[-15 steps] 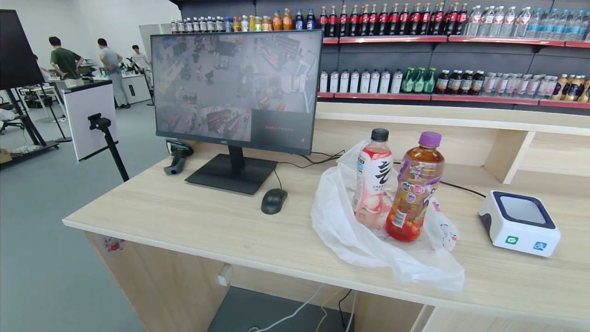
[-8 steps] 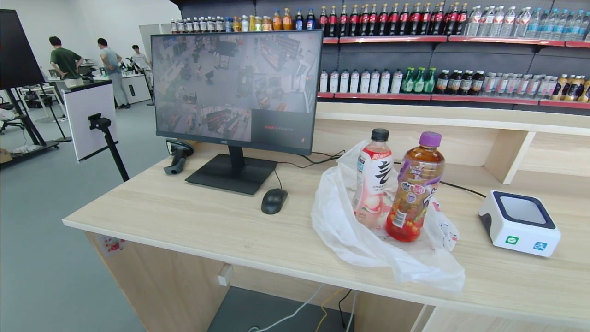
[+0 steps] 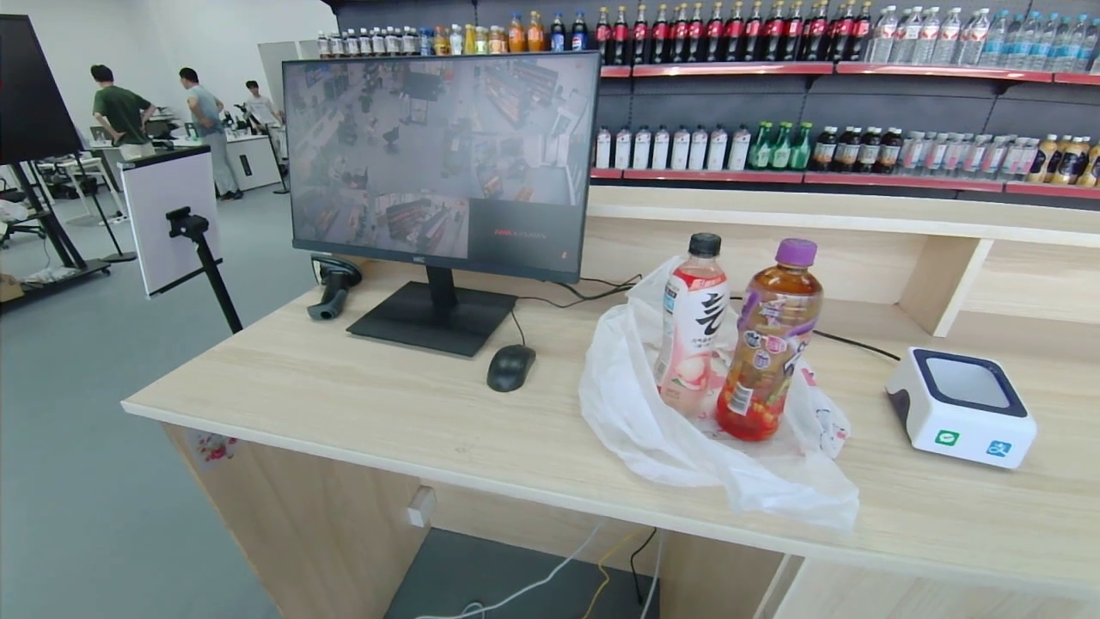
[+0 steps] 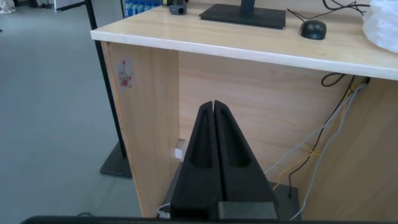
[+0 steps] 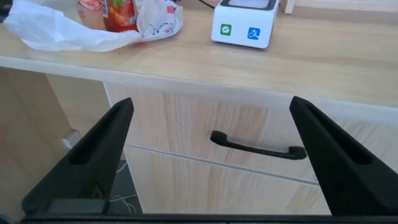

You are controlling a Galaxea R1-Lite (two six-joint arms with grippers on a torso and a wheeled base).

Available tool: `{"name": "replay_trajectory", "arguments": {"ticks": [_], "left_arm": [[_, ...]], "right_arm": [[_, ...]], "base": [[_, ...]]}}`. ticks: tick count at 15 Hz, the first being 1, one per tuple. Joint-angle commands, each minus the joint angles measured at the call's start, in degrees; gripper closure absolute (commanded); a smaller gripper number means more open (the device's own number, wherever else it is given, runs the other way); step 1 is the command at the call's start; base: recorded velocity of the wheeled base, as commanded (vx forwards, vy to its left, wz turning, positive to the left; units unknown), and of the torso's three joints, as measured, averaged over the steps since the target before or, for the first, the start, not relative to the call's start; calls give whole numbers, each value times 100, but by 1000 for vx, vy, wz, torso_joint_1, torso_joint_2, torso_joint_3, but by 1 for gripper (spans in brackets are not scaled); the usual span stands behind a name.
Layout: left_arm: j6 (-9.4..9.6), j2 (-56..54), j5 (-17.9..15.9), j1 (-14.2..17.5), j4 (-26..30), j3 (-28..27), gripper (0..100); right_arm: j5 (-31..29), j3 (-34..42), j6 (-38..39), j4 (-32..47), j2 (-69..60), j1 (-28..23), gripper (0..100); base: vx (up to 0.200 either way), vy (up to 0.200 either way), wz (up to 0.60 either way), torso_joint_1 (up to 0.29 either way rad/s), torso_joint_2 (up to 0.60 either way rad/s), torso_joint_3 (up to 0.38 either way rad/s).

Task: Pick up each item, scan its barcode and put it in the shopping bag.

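Observation:
Two bottles stand upright in the white plastic shopping bag [image 3: 653, 421] on the wooden counter [image 3: 387, 413]: a pink-labelled bottle with a black cap [image 3: 692, 327] and an amber drink with a purple cap [image 3: 769, 344]. A white barcode scanner [image 3: 961, 406] with a dark window sits to their right. In the left wrist view my left gripper [image 4: 214, 109] is shut with nothing in it, below the counter's front edge. In the right wrist view my right gripper [image 5: 211, 124] is open, low in front of a drawer handle [image 5: 256, 145], with the scanner [image 5: 244, 23] and bag [image 5: 68, 31] above on the counter.
A monitor [image 3: 443, 163] on a stand, a black mouse [image 3: 510, 367] and a handheld scanner [image 3: 331, 288] occupy the counter's left half. Cables [image 4: 317, 143] hang under the counter. Shelves of bottled drinks [image 3: 825, 146] line the back wall.
The whole head view has shifted slightly, so the camera moved. The bottles, bag and scanner stand as before.

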State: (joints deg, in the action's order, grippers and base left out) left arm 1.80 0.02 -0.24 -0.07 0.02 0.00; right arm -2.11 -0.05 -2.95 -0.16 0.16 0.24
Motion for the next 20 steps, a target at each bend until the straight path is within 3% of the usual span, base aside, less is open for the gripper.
{"name": "replay_trajectory", "arguments": {"ticks": [1,4,12,16,20], "left_arm": [[4,-2,-2,-1,-2,0,100],[4,-2,-2,7,-2,0,100],[4,-2,-2,-1,-2,0,100],[13,-2,-2,-1,-2,0,100],[22,-2,-2,-1,6,0,100]], "right_arm": [[0,-4,5,-2,-16,2,0],[0,-4,14,-2,-16,2,0],[0,5,357,7,-16,2,0],[0,5,339,7,-16,2,0],[0,5,251,7,-16,2,0]], "base": [[-200,0,0,-2,7,-2],[-200,0,0,-4,1,4],[0,0,-525,4,6,2],[0,0,0,0,0,0],[0,-200,0,5,8,0]]}}
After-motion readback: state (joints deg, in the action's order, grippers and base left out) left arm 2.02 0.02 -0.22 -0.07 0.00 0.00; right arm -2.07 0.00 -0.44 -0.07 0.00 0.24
